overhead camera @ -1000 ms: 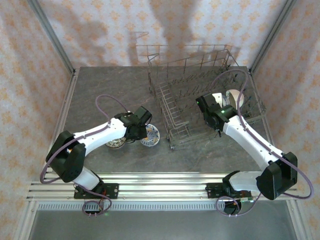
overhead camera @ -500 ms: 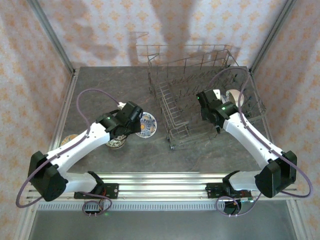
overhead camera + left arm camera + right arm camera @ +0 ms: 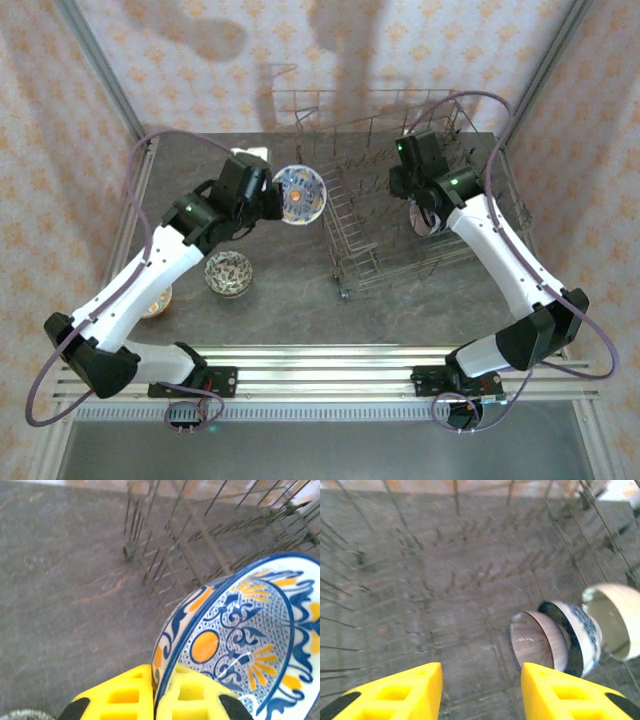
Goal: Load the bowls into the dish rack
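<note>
The left gripper (image 3: 155,690) was clenched on the rim of a blue bowl (image 3: 240,645), one finger inside and one outside. In the top view this gripper (image 3: 268,195) held the bowl (image 3: 300,194) tipped, in the air, with the rack (image 3: 380,262) at 3 o'clock from it, just beside the left wall.

The right gripper (image 3: 481,680) hung over the rack floor with its jaws apart and nothing between them. At 4 o'clock from it, three bowls (image 3: 572,637) stood on edge in a row inside the rack. Two bowls (image 3: 228,272) waited on the table (image 3: 300,310), at 7 o'clock from the left gripper.

The step in hand seemed to be carrying the blue bowl into the rack. To do it well, the grip should probably remain firm, because a rim hold on glazed ceramic can slip. The bowl likely must pass above the tall wall and then go down on edge between the tines (image 3: 200,545). The left arm would better choose a free slot toward 9 o'clock of the rack, well apart from the right arm, and open only once the tines support the bowl.
</note>
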Action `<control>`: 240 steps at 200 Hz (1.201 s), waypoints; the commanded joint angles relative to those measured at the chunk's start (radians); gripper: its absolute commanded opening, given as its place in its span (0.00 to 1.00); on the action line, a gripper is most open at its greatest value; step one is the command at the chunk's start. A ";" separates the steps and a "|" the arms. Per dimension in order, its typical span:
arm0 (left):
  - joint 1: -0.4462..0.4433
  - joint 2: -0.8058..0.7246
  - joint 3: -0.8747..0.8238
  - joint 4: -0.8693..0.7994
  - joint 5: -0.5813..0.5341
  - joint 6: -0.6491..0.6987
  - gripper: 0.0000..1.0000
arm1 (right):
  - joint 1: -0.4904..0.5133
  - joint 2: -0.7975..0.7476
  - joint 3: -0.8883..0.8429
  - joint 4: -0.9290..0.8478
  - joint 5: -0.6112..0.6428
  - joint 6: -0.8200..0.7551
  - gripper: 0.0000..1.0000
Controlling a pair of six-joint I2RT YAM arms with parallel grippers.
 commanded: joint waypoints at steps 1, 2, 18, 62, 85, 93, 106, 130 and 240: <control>0.046 0.045 0.103 0.036 0.082 0.072 0.00 | -0.004 0.026 0.128 -0.026 -0.121 -0.079 0.44; 0.046 0.047 0.108 0.037 0.085 0.073 0.00 | -0.004 0.029 0.134 -0.029 -0.125 -0.081 0.44; 0.067 0.089 0.163 0.057 0.135 0.102 0.00 | -0.003 0.061 0.220 -0.051 -0.173 -0.092 0.44; 0.088 0.223 0.288 0.116 0.258 0.133 0.00 | -0.004 0.082 0.308 -0.038 -0.375 -0.099 0.43; 0.088 0.271 0.339 0.134 0.308 0.140 0.00 | -0.004 0.080 0.289 -0.017 -0.471 -0.126 0.40; 0.088 0.281 0.339 0.151 0.323 0.139 0.00 | -0.004 0.080 0.273 -0.012 -0.488 -0.131 0.40; 0.088 0.289 0.333 0.180 0.338 0.134 0.00 | -0.003 0.079 0.251 0.005 -0.476 -0.120 0.40; 0.087 0.306 0.340 0.203 0.359 0.122 0.00 | -0.003 0.061 0.216 0.047 -0.489 -0.043 0.37; 0.057 0.383 0.362 0.263 0.351 0.088 0.00 | -0.015 0.067 0.160 0.051 -0.482 -0.013 0.26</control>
